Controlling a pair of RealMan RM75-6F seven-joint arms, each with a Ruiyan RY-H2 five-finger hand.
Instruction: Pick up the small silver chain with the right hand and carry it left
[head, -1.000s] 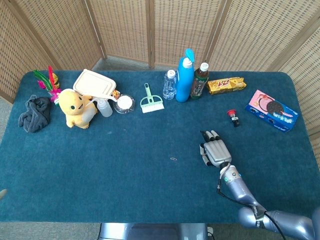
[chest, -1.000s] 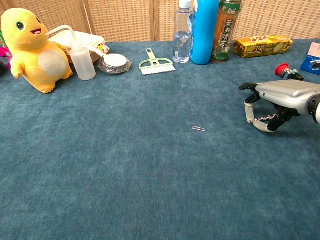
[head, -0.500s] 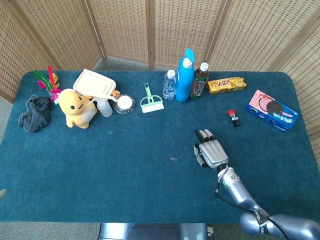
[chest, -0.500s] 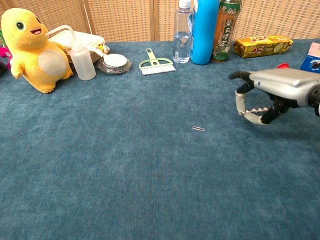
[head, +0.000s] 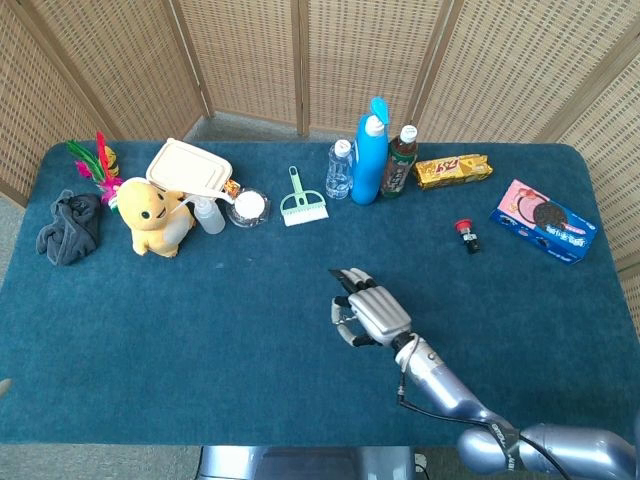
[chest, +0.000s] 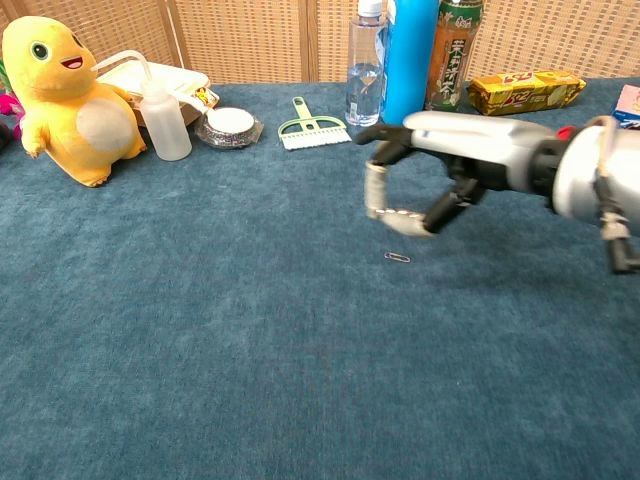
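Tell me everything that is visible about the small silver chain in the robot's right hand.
The small silver chain appears as a short, thin, metallic strand of tiny links, stretched almost level between the curled fingers and thumb of the right hand. That hand pinches it clear above the blue cloth-covered table, just over a small metal paper clip, which it does not touch. In the head view the hand hides it.

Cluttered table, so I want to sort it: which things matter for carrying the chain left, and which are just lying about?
For the job: right hand; chain, pinched in its fingers.

Lying about: paperclip, plush toy, brush, blue bottle, cookie box, cloth.
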